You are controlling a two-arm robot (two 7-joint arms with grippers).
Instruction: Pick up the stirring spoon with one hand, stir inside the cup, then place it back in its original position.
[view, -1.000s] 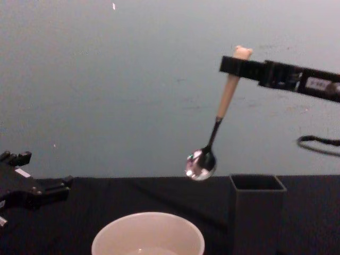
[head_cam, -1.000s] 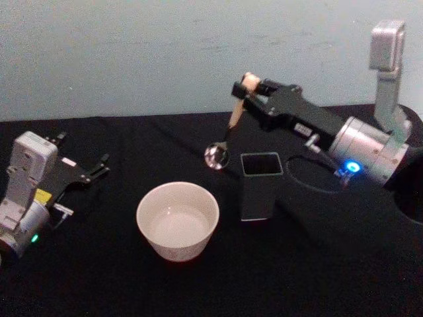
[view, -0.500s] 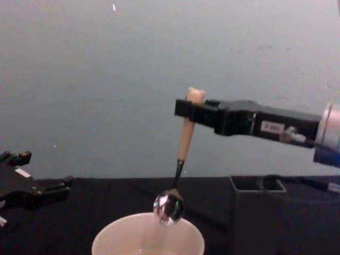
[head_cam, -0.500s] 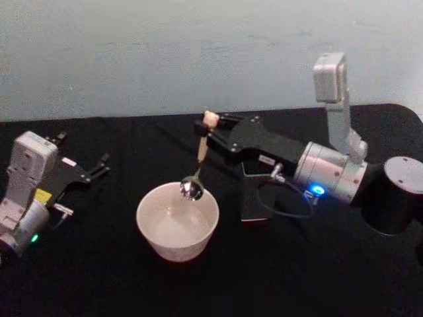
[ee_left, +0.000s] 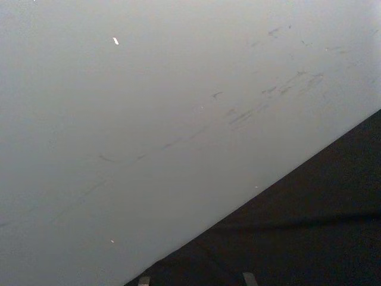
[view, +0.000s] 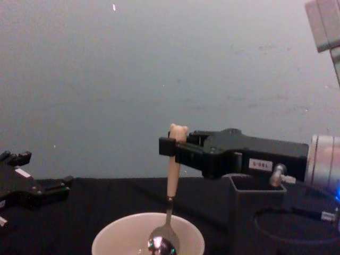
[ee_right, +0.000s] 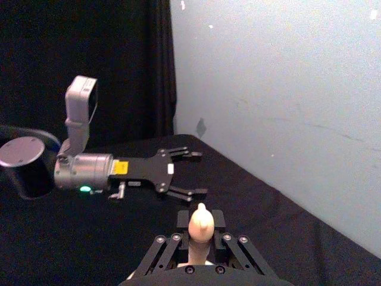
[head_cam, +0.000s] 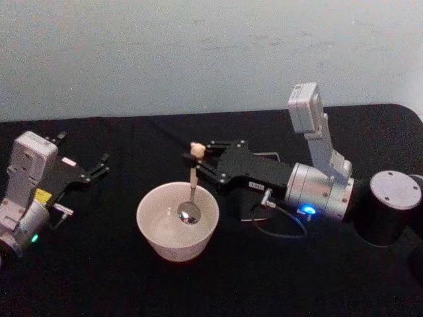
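Observation:
My right gripper (head_cam: 197, 160) is shut on the beige handle of the stirring spoon (head_cam: 192, 178), just below its bear head (view: 178, 130). The spoon hangs nearly upright with its metal bowl (view: 161, 245) down inside the cream-white cup (head_cam: 177, 220), near the cup's right side. The bear head (ee_right: 200, 224) also shows between the right gripper's fingers in the right wrist view. Behind the right arm, the dark grey holder (view: 259, 212) is mostly hidden. My left gripper (head_cam: 96, 170) is parked at the far left of the table, open and holding nothing.
A black cloth covers the table (head_cam: 99, 277). A pale wall (head_cam: 165, 53) rises behind it. The right arm's cable (head_cam: 281, 223) loops onto the cloth to the right of the cup. A black cylinder (head_cam: 390, 205) of the right arm stands at the far right.
My right gripper has carried the spoon left and down from beside the holder. The spoon's bowl went from above the cup's rim to inside the cup. The left arm stayed still.

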